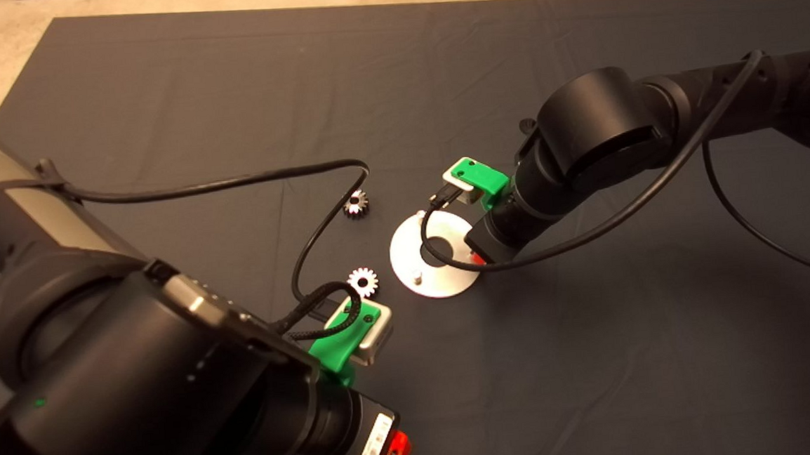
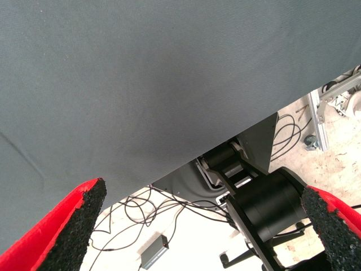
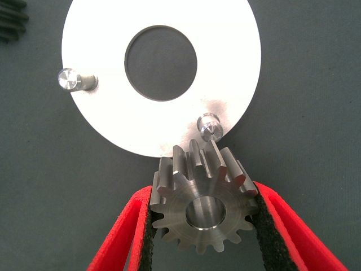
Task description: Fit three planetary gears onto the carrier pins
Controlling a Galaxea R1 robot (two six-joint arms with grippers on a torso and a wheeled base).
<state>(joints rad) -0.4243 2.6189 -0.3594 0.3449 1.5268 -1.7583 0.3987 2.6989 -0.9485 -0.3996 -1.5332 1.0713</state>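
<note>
Clamped between the right tool's [image 3: 203,226] pads, one gear [image 3: 203,206] hangs just beside a carrier pin [image 3: 207,125] on the disc [image 3: 231,56]. Two gears [image 1: 356,204] [image 1: 362,281] lie on the table [image 1: 158,95]. Left tool [image 2: 203,226] waits, fingers apart.

Two black robot arms reach over a dark surface. The left arm enters from the surface's near left corner, its bulky joints filling that corner. The left gripper [image 2: 203,226] sits at the near edge, its two red fingers [image 2: 67,231] spread wide apart with nothing between them. The right arm stretches in from the right edge, elbow raised, wrist angled down toward the middle of the surface. The right gripper [image 3: 203,226] points downward, its red fingers [image 3: 282,231] pressed against both sides of a small steel gear [image 3: 202,200].
</note>
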